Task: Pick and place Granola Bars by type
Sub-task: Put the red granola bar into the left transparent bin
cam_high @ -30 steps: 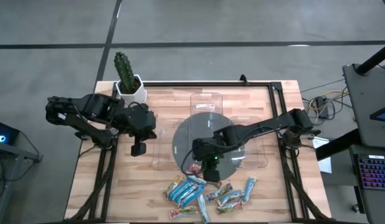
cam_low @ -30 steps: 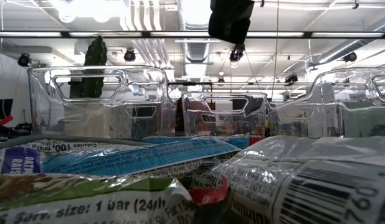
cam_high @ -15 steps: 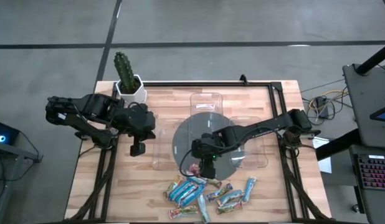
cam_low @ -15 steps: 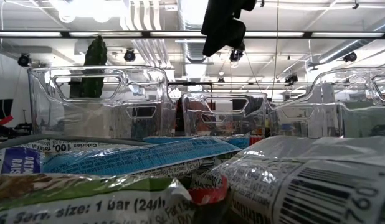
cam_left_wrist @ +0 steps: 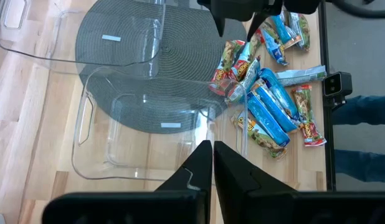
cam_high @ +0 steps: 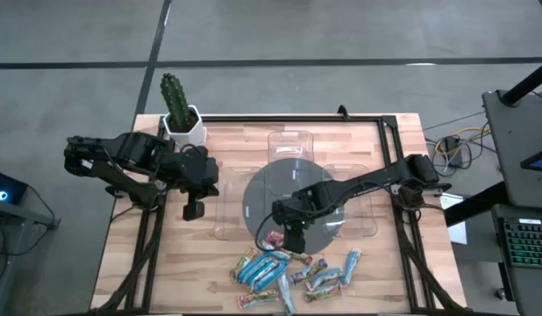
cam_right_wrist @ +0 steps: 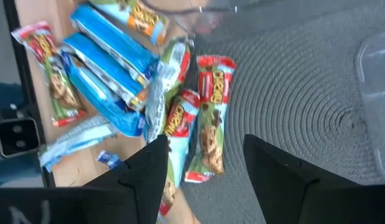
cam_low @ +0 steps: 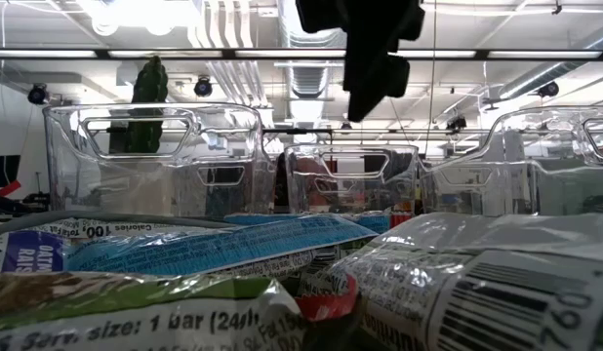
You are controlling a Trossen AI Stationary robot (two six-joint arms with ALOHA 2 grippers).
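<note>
Right wrist view: shiny blue and red-green Granola Bars point(cam_right_wrist: 149, 106) lie heaped (overlapping) below the empty, spread right end effector point(cam_right_wrist: 205, 163).

Evenly, brightly lit from ceiling lights point(cam_low: 136, 12) overhead — only soft shadows on the table point(cam_high: 227, 158). Glare on shiny wrappers point(cam_low: 458, 283), blurred close to the low lens. Slight motion blur in the right wrist view.
</note>
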